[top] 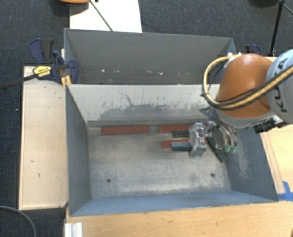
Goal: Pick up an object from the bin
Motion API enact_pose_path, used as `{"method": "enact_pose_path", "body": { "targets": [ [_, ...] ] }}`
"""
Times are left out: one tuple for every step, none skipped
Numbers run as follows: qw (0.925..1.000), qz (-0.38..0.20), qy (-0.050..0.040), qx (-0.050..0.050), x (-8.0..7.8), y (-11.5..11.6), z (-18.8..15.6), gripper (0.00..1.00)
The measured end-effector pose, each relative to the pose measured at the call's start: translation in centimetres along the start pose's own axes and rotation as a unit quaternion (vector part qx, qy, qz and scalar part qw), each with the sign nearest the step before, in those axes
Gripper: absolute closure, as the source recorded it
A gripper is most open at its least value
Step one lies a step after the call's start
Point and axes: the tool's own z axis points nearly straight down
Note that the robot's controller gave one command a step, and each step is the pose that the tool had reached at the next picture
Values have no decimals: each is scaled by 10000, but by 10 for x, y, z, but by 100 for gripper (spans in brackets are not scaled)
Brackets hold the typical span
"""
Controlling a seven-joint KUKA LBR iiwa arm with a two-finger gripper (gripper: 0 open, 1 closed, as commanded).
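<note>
Down in the grey bin [136,177], the arm [240,88] reaches low at right. Beside its jaws, open or closed I cannot tell, lies a small red-and-green block [176,144] near the back wall. Approach, I'd say; next they must straddle it.

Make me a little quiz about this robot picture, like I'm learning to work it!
1. True or false: the claw is at the left side of the bin.
2. The thing nearest the claw is: A) a yellow ball B) a dark green block C) a blue cup.
3. What colour is the long bar by the back wall?
Key: 1 false, it is at the right side; 2 B; 3 red.
</note>
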Motion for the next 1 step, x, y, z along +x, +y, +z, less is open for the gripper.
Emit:
{"method": "enact_pose_path", "body": {
  "targets": [
    [10000, -3, 19, 0, 0, 12, -37, 100]
  ]
}}
